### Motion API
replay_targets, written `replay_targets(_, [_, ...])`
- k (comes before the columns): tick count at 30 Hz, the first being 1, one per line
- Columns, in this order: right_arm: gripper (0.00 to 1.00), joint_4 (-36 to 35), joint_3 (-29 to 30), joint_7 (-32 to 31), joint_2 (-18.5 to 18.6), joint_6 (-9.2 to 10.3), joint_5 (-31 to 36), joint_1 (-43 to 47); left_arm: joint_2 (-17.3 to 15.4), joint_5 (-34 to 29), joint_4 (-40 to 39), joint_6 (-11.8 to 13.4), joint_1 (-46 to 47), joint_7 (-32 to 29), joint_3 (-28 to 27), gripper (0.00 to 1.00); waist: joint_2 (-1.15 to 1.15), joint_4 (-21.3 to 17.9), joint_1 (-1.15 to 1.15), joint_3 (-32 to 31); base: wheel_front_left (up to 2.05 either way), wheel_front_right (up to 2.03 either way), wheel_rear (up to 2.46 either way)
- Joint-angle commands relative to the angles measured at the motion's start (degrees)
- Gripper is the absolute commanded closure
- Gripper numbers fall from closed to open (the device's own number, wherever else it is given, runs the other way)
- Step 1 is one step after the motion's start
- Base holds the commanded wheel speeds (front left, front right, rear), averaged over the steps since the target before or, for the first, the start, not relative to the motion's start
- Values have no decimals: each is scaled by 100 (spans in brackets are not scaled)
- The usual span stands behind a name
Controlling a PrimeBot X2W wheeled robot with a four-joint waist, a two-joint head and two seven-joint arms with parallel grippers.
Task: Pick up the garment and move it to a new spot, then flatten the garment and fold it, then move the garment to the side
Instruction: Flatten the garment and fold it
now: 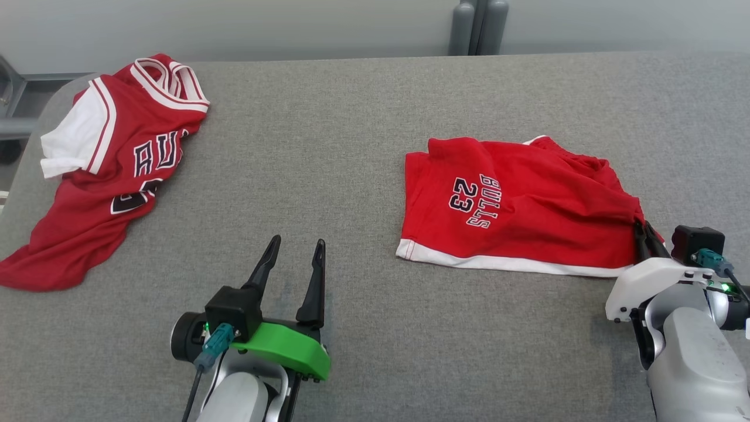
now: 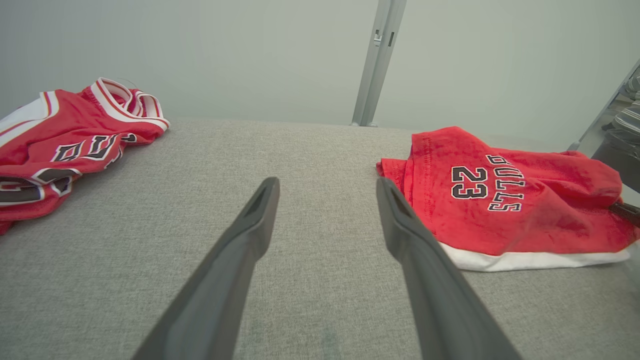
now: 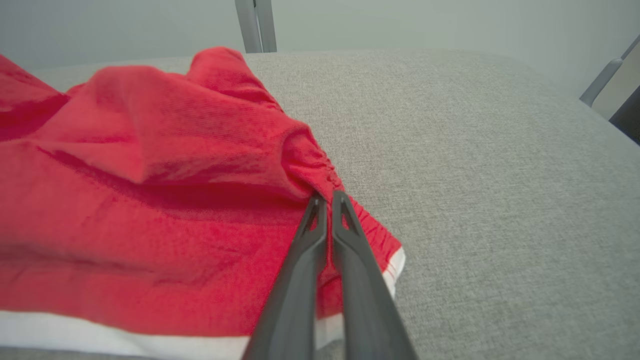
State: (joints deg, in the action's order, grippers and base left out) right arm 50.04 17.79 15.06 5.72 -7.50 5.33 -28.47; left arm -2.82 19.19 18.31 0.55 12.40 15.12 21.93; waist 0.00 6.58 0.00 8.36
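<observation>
On the right half of the grey table [image 1: 363, 105], the red shorts [image 1: 527, 199] are spread out mostly flat, with the white hem band turned toward the near edge and the print "BULLS 23" facing up. Their gathered waistband end points toward the right edge, and it is there that the right gripper [image 1: 643, 225] is found – its two dark fingers are clenched together on the elastic edge of the cloth. In the right wrist view the right gripper [image 3: 324, 197] is seen pinching that gathered seam, and the shorts [image 3: 150, 200] are rumpled into a raised fold just beyond the grip.

The left gripper [image 1: 297, 241] is held over bare table toward the near edge, to the left of the shorts and apart from them. Its fingers are spread wide, and nothing is held between them. In the left wrist view the left gripper [image 2: 327, 185] is seen aimed at the far edge, with the shorts [image 2: 500, 210] lying beyond its right finger.

At the far left corner a red jersey [image 1: 111, 164] with white trim is left crumpled – well apart from the shorts and from both grippers.
</observation>
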Motion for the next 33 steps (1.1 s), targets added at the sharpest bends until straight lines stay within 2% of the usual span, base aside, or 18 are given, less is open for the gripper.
replay_targets(1, [100,9,126,21,-35,1,164,-33,-13,48,-8,3,51,1,-30,0,0,-12,0,11,0,0,0])
replay_targets(2, [100,24,194,21,-72,1,247,-65,-13,44,-10,0,62,1,-37,0,0,-22,0,16,0,0,0])
replay_targets(3, [85,29,259,22,-104,1,339,-94,-13,41,-13,-6,69,1,-43,0,0,-34,0,18,0,0,0])
replay_targets(4, [62,31,308,22,-135,1,418,-114,-13,36,-17,-14,73,1,-57,0,0,-50,0,19,0,0,0])
replay_targets(5, [10,2,355,22,-164,1,483,-126,-14,31,-22,-23,74,1,-72,0,0,-69,0,19,0,0,0])
replay_targets(6, [0,-32,389,22,-189,1,523,-126,-14,28,-30,-32,70,1,-83,0,0,-92,0,14,0,0,0])
replay_targets(11, [0,-297,404,22,-248,1,613,-20,-14,50,-51,-66,2,1,-146,0,0,-220,0,-61,0,0,0])
replay_targets(17, [0,-873,103,22,-272,1,434,207,-14,98,-71,-112,-111,1,-275,0,0,-419,0,-241,0,0,0])
replay_targets(24, [0,-1748,-511,22,-276,1,-6,645,-14,98,-64,-110,-204,1,-489,0,0,-612,0,-441,0,0,0])
replay_targets(33, [0,-3266,-1370,21,-274,1,-460,1597,-23,-131,-191,-9,-633,1,-926,0,0,-722,0,-740,0,0,0])
